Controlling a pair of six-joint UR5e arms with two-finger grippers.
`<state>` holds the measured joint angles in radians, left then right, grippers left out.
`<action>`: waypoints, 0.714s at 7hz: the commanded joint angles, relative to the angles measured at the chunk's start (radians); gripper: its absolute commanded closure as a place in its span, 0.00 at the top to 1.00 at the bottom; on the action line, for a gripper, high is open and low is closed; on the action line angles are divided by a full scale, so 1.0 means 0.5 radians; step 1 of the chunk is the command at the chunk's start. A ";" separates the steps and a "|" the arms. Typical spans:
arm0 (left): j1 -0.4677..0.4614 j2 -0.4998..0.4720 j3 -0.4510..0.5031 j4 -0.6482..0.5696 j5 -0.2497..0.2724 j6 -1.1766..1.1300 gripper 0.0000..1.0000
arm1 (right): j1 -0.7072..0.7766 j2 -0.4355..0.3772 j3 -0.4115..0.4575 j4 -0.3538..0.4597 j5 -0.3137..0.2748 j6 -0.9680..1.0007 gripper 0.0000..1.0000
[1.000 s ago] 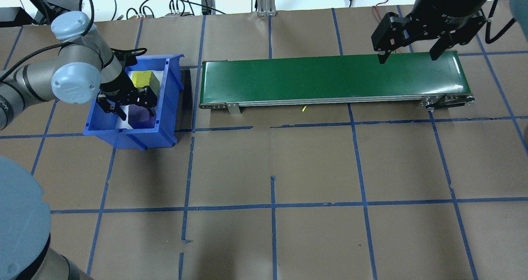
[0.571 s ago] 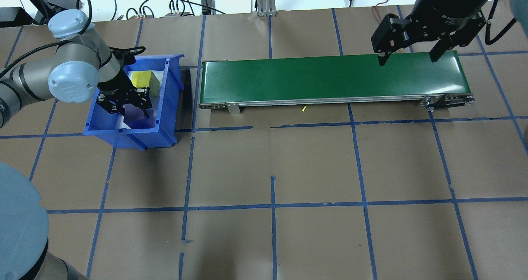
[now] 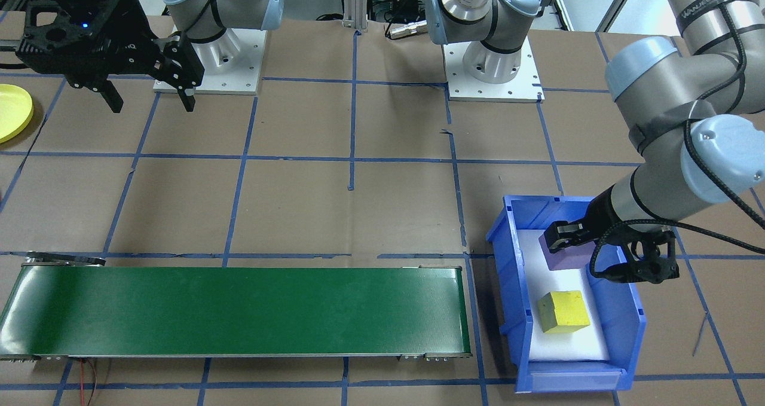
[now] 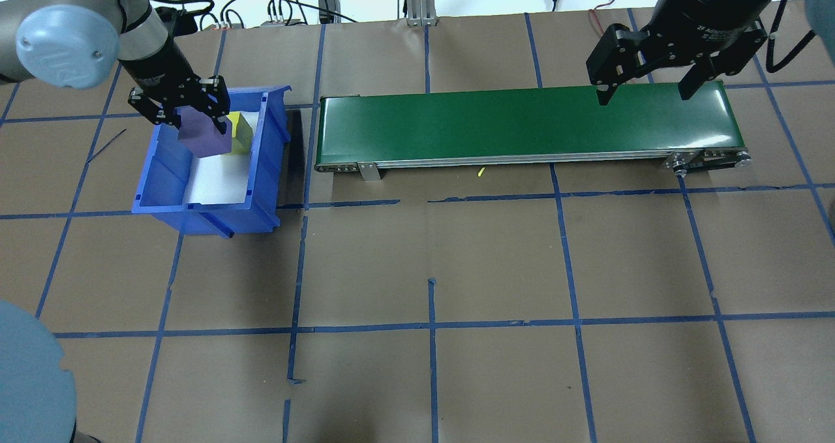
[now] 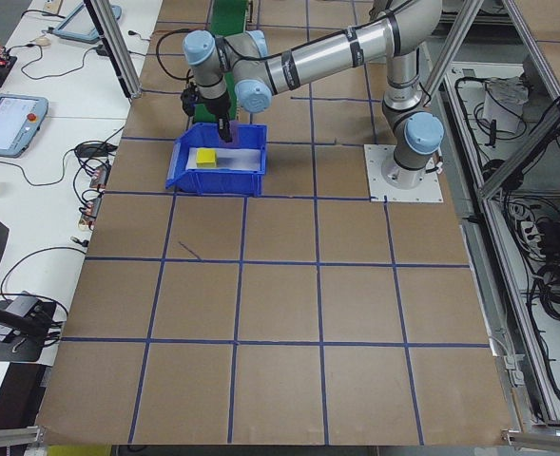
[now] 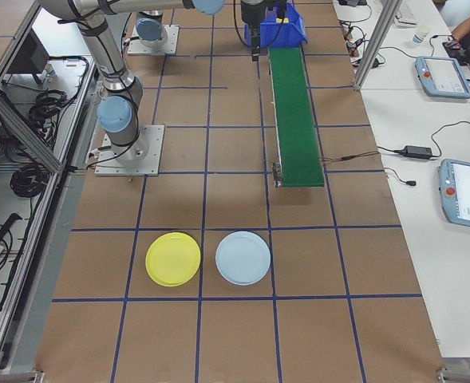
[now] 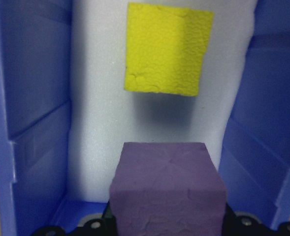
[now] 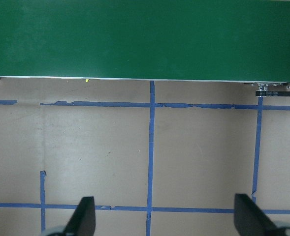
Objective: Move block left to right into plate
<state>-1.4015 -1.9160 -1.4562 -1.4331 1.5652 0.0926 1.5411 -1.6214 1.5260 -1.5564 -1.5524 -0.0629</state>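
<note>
Overhead exterior view: you see the purple block clamped between the fingers of the left hand, lifted clear of the white foam floor and held over the near half of the blue bin. A yellow block lies on the foam just beside it, partly hidden behind the purple one. In the left wrist-mounted view the purple block fills the lower centre, with the yellow block lying farther along the bin floor, apart from it.

To the right of the bin you find the green conveyor belt, running lengthwise across the worktop. The right hand hangs above the open worktop on the belt's near side with its fingers spread wide and nothing between them; the right wrist-mounted view shows both fingertips well apart over the brown paper and blue tape lines.

In the exterior right view you can locate the yellow plate on the worktop well apart from the bin, beyond the belt's near end, with a pale blue plate just beside it. Only the yellow plate's edge shows in the exterior front-facing view.
</note>
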 commanded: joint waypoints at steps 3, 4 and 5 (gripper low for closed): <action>-0.423 -0.220 0.114 0.415 -0.090 -0.221 0.11 | 0.001 0.000 0.004 -0.001 0.000 0.000 1.00; -0.510 -0.321 0.111 0.524 -0.066 -0.213 0.11 | 0.001 0.000 0.004 0.002 0.000 0.000 1.00; -0.526 -0.343 0.111 0.595 -0.068 -0.213 0.12 | -0.002 0.000 0.004 0.002 0.000 0.000 1.00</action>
<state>-1.6375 -2.0562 -1.4007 -1.1941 1.5302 -0.0090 1.5414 -1.6214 1.5278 -1.5559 -1.5524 -0.0629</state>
